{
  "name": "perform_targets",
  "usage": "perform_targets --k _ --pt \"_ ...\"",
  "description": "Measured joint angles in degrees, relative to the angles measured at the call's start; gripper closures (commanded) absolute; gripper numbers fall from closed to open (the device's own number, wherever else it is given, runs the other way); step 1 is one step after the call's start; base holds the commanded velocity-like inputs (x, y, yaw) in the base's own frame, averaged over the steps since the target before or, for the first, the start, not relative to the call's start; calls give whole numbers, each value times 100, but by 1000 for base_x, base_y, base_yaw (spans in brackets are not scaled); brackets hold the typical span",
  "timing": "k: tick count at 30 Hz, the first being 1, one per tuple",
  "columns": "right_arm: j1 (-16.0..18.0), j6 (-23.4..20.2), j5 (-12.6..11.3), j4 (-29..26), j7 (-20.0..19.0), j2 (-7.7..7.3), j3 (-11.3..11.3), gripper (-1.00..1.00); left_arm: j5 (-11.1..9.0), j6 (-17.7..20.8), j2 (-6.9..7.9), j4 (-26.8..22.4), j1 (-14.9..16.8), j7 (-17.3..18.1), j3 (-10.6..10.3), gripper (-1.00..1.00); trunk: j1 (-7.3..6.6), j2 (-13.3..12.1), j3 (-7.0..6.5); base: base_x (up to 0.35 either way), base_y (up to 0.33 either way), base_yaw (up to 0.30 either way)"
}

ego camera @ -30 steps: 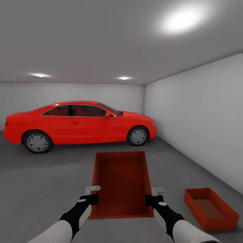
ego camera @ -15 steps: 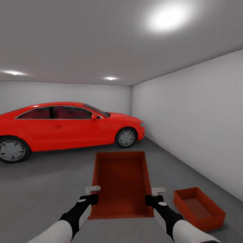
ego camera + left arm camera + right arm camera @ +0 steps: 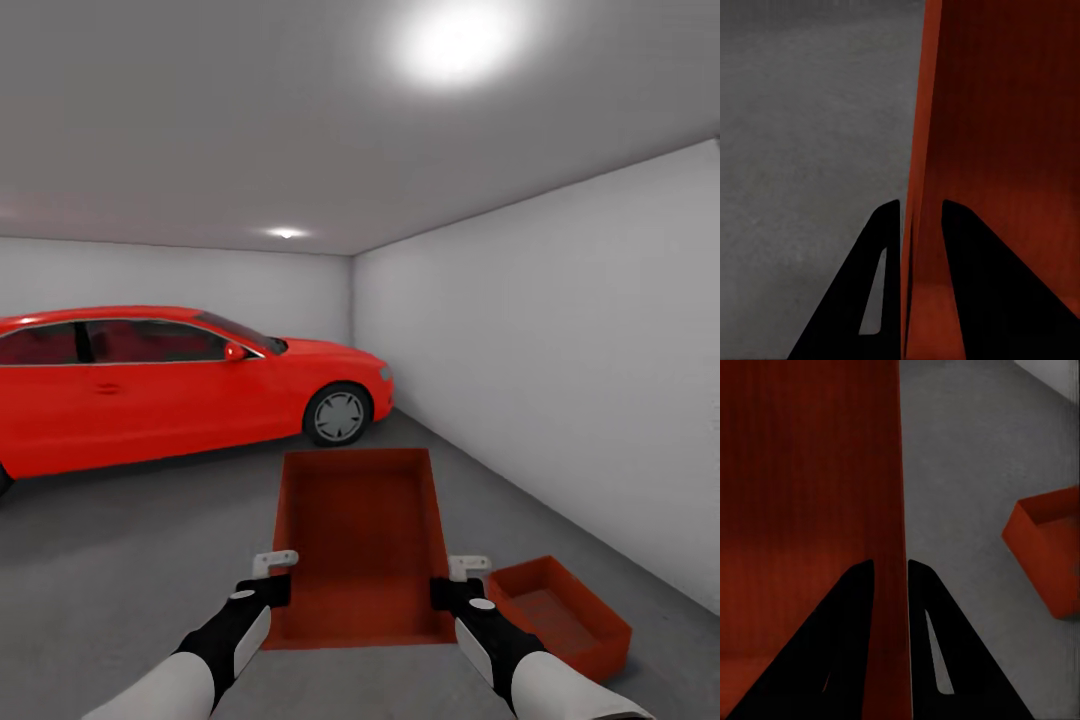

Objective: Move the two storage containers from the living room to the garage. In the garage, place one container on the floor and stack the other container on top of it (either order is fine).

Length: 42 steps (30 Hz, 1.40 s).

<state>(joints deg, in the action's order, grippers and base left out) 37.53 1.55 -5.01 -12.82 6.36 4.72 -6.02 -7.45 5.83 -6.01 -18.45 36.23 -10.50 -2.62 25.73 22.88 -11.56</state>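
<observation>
While the robot stands inside the garage, it carries one storage container (image 3: 360, 540) in front of its trunk, held between both arms. The left gripper (image 3: 921, 217) pinches the left wall of this carried container: in the left wrist view one dark finger (image 3: 874, 277) is outside the orange-red wall and the other is inside, pressed on it. The right gripper (image 3: 891, 574) does the same on the right wall, its two fingers closed on the thin edge. In the head view the carried container is level, open side up, and above the floor (image 3: 110, 560).

The second storage container (image 3: 555, 612) already rests on the dark grey floor, near and to the right of the robot, not far from the white side wall (image 3: 560, 380). It is just beside the right arm in the head view, and one corner of it (image 3: 1050, 547) shows in the right wrist view too. The red car (image 3: 170, 385) is parked far and to the left, well apart from both containers.

So I judge the task is mostly done — both containers are in the garage, and one is placed on the floor. What is left is the stacking: the carried container must come over the one on the floor, be lowered on top of it, and be released by both grippers. It is not yet above the lower container.
</observation>
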Motion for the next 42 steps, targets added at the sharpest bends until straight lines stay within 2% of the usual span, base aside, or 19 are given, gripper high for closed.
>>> perform_targets --k 22,42 --pt "0 0 -1 -2 0 0 -1 100 0 0 0 -2 -1 0 1 100 0 0 -13 322 0 -248" --pt "1 -6 -1 -2 -1 1 -1 100 0 8 1 -8 -2 -3 0 100 0 0 -13 322 0 -17"
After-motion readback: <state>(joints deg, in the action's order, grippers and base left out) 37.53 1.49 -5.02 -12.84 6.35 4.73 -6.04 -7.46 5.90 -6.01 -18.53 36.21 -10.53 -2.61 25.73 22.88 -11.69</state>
